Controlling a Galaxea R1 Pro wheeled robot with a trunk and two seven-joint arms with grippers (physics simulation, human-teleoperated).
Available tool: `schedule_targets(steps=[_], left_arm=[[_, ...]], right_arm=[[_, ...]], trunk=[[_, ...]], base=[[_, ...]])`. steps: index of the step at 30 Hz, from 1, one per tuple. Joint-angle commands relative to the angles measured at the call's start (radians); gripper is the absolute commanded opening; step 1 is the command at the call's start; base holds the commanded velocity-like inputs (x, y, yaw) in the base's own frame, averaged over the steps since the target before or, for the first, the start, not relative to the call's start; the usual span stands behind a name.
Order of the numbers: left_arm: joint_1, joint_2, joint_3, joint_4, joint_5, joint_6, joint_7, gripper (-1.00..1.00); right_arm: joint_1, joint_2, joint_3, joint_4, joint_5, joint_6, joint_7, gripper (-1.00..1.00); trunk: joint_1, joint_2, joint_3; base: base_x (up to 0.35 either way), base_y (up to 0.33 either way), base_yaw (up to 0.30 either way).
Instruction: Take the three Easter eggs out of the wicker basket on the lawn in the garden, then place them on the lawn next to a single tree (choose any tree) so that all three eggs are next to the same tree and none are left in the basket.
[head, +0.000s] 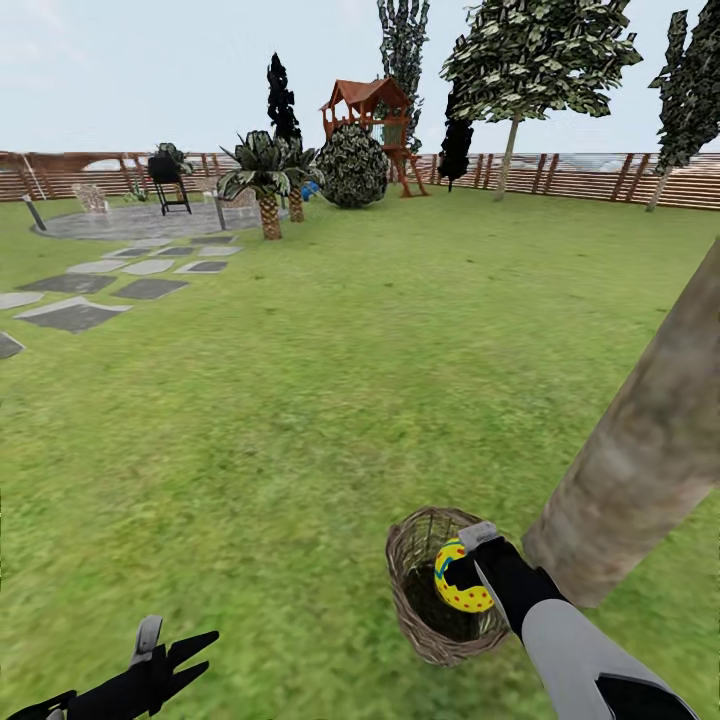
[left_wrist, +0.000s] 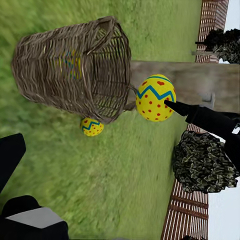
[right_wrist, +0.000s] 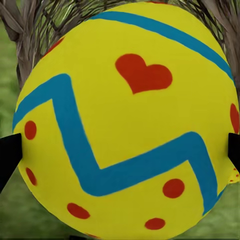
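Right tool (head: 462, 573) grips 1 egg (head: 458, 583) above basket (head: 405, 570).

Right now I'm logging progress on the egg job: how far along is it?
One Easter egg already lies on the lawn beside the wicker basket, near the tree. The right gripper holds a second egg at the basket's rim. A third seems visible through the weave, still inside. Left: set this egg by the trunk, then fetch the last. The left gripper hangs open.
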Motion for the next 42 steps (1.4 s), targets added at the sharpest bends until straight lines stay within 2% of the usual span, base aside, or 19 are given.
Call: schedule_targets(steps=[1, 6, 40, 42], left_arm=[[-0.001, 0.001, -0.006, 0.000, 0.009, 0.009, -0.002, 1.00], [-0.001, 0.001, -0.006, 0.000, 0.009, 0.009, -0.002, 1.00], [-0.001, -0.001, -0.007, -0.001, 0.006, 0.006, 0.003, 1.00], [-0.001, -0.001, -0.006, -0.001, 0.006, 0.006, 0.002, 1.00]], right_arm=[[0.000, 0.001, -0.007, -0.002, 0.010, 0.005, 0.007, -1.00], [0.000, 0.001, -0.007, -0.004, 0.010, 0.004, 0.007, -1.00], [0.000, 0.004, -0.001, -0.010, 0.010, 0.016, 0.010, -1.00], [0.000, 0.000, 0.001, -0.010, 0.012, 0.018, 0.077, -1.00]], trunk=[[-0.004, 0.007, 0.002], [-0.023, 0.042, 0.018], [-0.154, 0.280, 0.125], [-0.161, 0.294, 0.131]], base=[[-0.235, 0.000, 0.000], [-0.181, 0.000, 0.000], [-0.005, 0.000, 0.000], [0.000, 0.000, 0.000]])
